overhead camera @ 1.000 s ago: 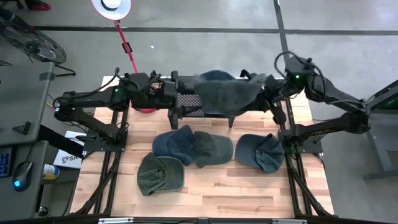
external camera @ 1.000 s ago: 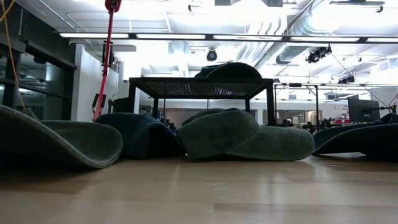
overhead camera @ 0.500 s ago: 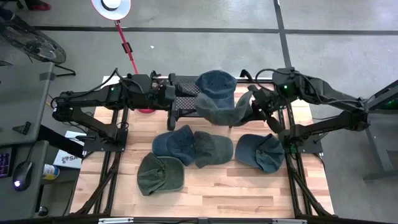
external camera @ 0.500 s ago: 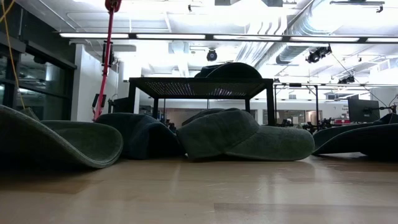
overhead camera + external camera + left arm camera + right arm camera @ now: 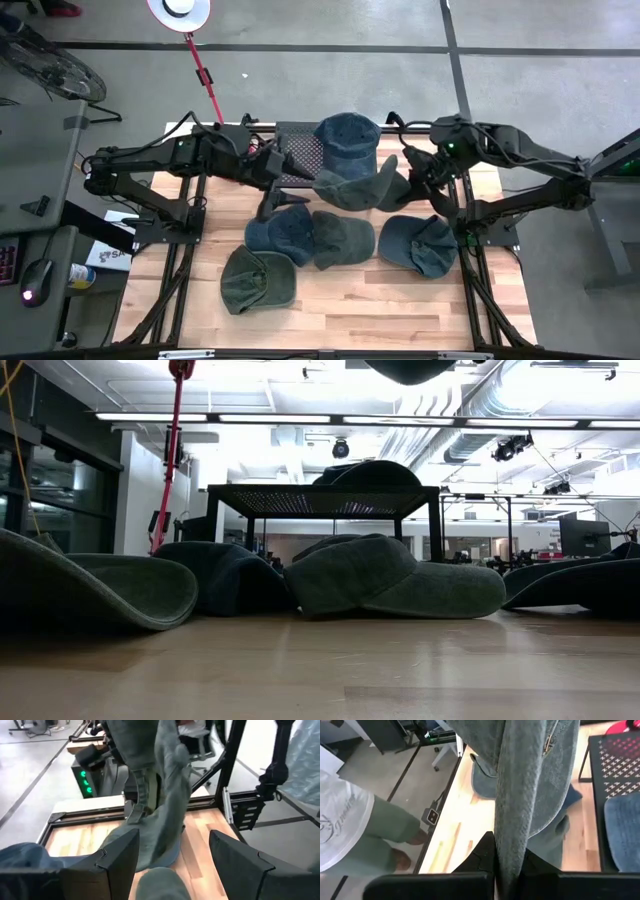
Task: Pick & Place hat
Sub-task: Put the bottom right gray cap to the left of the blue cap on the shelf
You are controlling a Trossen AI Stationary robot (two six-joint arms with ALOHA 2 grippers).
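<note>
Green cap (image 5: pixel 357 188) shifted off the black mesh rack (image 5: pixel 300 160), now lower and toward table centre, hanging in air.
Right gripper (image 5: pixel 413 178) pinched tight on green cap's edge; cloth hangs between its fingers (image 5: pixel 485 855). Left gripper (image 5: pixel 272 172) spread wide, empty, just beside the cap over the rack's front edge. Blue cap (image 5: pixel 347 139) sits on rack; four more caps lie on the wooden table (image 5: pixel 400 300).

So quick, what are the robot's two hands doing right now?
Left gripper: fingers open, holding nothing.
Right gripper: fingers shut on the grey-green fabric cap, lifted above the table.
</note>
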